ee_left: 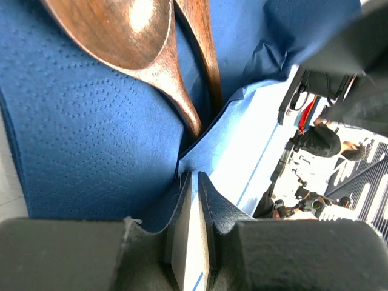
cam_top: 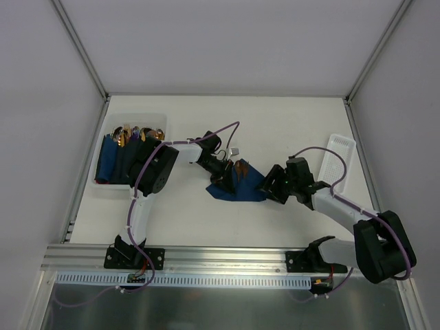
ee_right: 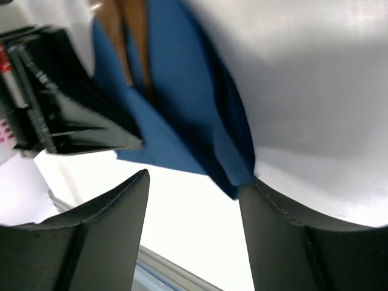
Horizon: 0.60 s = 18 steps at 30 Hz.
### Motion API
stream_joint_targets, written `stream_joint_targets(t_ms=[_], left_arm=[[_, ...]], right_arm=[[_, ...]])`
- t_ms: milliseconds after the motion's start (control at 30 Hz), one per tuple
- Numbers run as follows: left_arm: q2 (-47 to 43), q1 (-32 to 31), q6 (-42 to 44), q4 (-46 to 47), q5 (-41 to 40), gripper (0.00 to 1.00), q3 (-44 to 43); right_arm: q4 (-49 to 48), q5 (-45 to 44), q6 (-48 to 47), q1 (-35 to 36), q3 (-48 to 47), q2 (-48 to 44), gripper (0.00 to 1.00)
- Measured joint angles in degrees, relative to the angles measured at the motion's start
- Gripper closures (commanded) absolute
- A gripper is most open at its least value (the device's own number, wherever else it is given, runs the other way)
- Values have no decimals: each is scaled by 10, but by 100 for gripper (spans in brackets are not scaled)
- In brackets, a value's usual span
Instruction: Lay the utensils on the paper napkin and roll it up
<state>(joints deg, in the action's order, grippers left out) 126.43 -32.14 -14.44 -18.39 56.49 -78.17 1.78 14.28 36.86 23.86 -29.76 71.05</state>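
One navy napkin (cam_top: 237,187), carrying two wooden utensils (ee_left: 121,30), lies on the bench (cam_top: 289,124). The left end effector (ee_left: 194,182) is clamped on the napkin's folded edge. The right end effector (ee_right: 193,185) gapes, with a napkin corner just beside one finger (ee_right: 279,242).

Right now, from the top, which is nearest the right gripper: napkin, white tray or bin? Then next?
1. napkin, just left of the right gripper.
2. white tray, at the right edge.
3. bin, far left.

I count one navy paper napkin (cam_top: 242,191), one wooden spoon (ee_left: 127,36) and one other wooden handle (ee_left: 203,54) lying on it, one white bin (cam_top: 110,190) of cutlery too bunched to count, and one white tray (cam_top: 342,148).
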Motion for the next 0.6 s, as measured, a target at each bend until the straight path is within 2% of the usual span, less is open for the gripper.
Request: stream_joint_targets(t_ms=[300,400,500,600], left_arm=[[0,0,0,1,6,87,0],[0,0,0,3,14,86,1],[-3,0,0,11,22,84,7],[-15,0,-1,22,27,82,21]], right_arm=[[-15,8,-25,-54,21,27,40],[-38,15,-30,-56,17,45,49],[-53,16,-33,-60,17,59,65],[-54,12,-36,-68,18,66,73]])
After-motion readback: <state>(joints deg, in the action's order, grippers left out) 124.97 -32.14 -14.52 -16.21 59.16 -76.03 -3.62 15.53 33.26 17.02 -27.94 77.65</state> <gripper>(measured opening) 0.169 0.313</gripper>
